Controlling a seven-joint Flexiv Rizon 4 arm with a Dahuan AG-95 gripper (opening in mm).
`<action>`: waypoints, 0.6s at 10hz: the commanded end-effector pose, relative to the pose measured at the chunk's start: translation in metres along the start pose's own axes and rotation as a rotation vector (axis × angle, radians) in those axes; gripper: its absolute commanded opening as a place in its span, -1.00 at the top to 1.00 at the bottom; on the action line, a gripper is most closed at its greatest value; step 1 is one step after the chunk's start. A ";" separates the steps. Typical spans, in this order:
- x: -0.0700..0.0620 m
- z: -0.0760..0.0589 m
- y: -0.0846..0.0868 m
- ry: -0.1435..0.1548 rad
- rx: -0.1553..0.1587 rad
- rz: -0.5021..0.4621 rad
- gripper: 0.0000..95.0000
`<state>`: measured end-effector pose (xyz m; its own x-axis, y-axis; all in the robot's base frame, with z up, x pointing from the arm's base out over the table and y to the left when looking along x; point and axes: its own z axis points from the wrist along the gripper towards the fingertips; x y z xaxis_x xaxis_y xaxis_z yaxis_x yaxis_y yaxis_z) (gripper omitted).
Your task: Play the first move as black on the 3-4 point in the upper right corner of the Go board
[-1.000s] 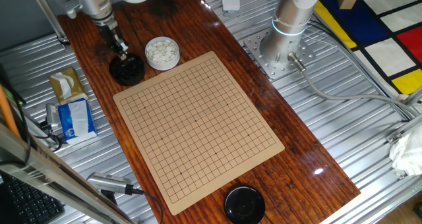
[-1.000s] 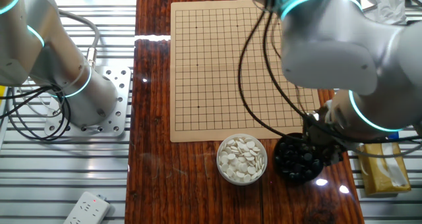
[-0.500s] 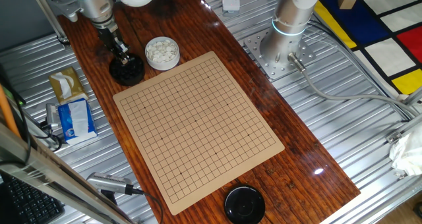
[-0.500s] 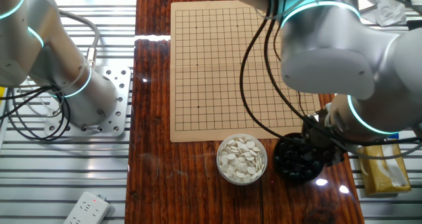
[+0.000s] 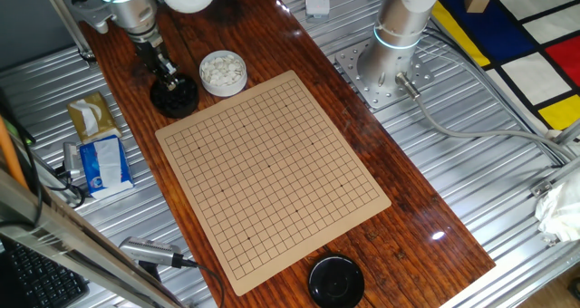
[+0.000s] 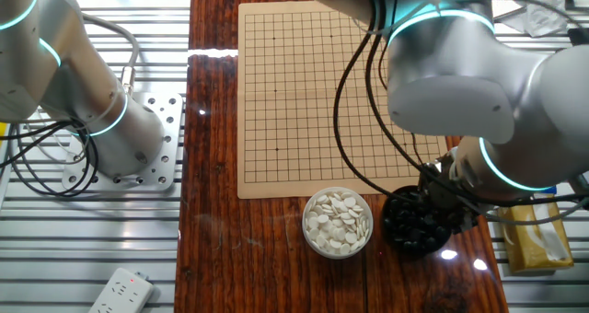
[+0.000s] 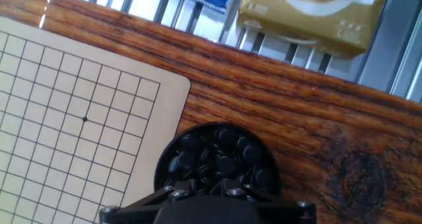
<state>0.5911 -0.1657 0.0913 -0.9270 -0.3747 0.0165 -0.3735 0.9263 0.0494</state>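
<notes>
The bowl of black stones (image 5: 173,97) stands off the Go board's (image 5: 272,172) far-left corner, next to the bowl of white stones (image 5: 222,72). My gripper (image 5: 169,74) hangs right over the black bowl with its fingertips above the stones. In the other fixed view the gripper (image 6: 442,205) sits over the black bowl (image 6: 414,225), largely hidden by the arm. In the hand view the black stones (image 7: 217,155) fill the bowl just ahead of my gripper (image 7: 204,184). The dark fingers blend with the stones, so I cannot tell whether a stone is held. The board (image 7: 66,118) bears no stones.
A tan tissue pack (image 5: 91,116) and a blue packet (image 5: 102,163) lie left of the board. A black bowl lid (image 5: 335,281) rests off the middle of the board's near edge. A second arm's base (image 5: 385,68) stands to the right. The white bowl (image 6: 338,222) adjoins the black bowl.
The wrist has shifted slightly over the black bowl, a little down. Bowls and board have not moved.
</notes>
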 end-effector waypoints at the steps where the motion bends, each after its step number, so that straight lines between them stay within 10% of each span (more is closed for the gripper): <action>1: 0.000 0.004 0.001 -0.008 -0.001 0.003 0.60; 6: 0.000 0.014 0.002 -0.011 0.000 -0.011 0.60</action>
<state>0.5892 -0.1634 0.0754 -0.9227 -0.3854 0.0046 -0.3847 0.9216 0.0507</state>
